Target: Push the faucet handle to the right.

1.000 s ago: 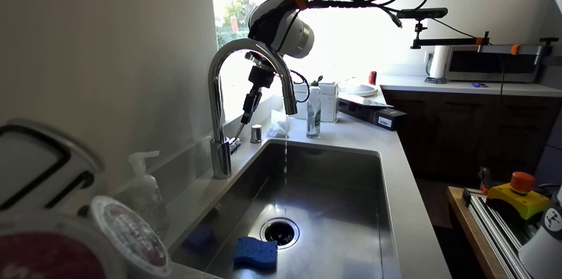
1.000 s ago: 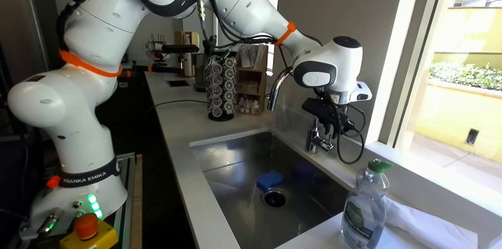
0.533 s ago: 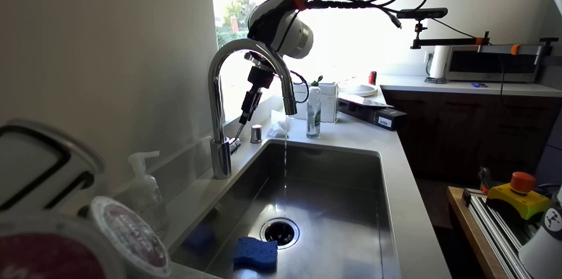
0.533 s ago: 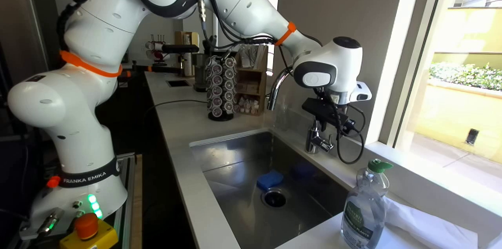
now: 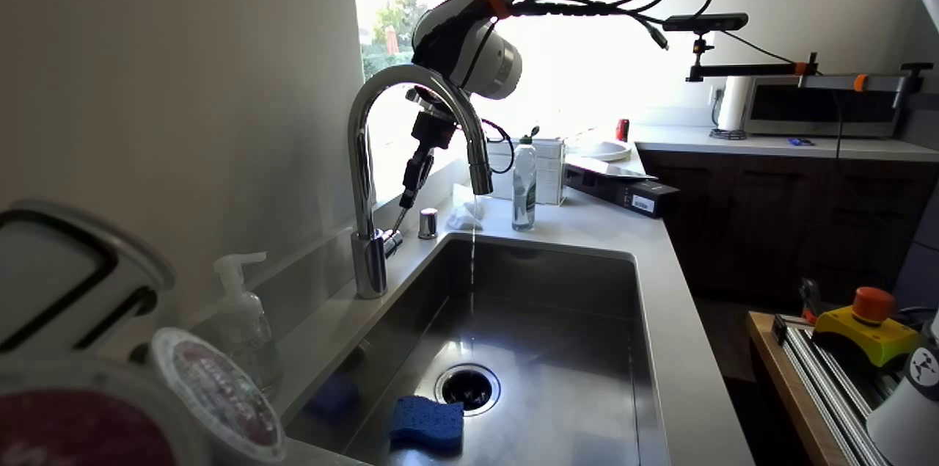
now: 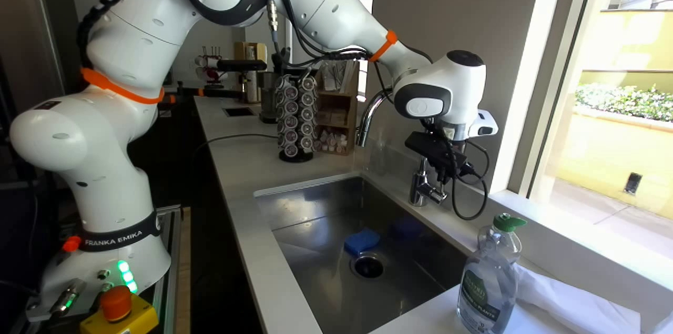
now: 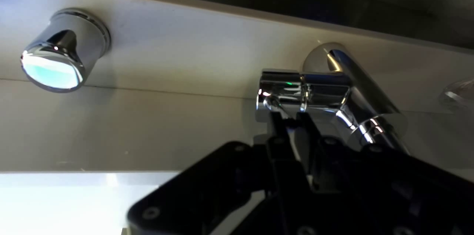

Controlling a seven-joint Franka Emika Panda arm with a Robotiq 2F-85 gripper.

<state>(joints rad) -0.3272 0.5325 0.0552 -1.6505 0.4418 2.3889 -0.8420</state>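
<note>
In the wrist view your gripper (image 7: 290, 121), clamped on the faucet handle (image 7: 277, 96), hides part of it — and its own dark body is blurred and cut off by the lower edge. The spout (image 7: 385, 131) runs out of sight behind it; a clear object (image 7: 459, 96) at the right edge is too cropped for you to name. In an exterior view your arm (image 6: 444, 87) covers the spout's crown, and the emergency stop (image 6: 120, 315) is cut by the lower edge. In both exterior views the top edge crops your arm and the lower edge crops the sink (image 5: 557, 378). In an exterior view you face blurred lids (image 5: 216, 392) — the nearer one cropped, their print unreadable.
</note>
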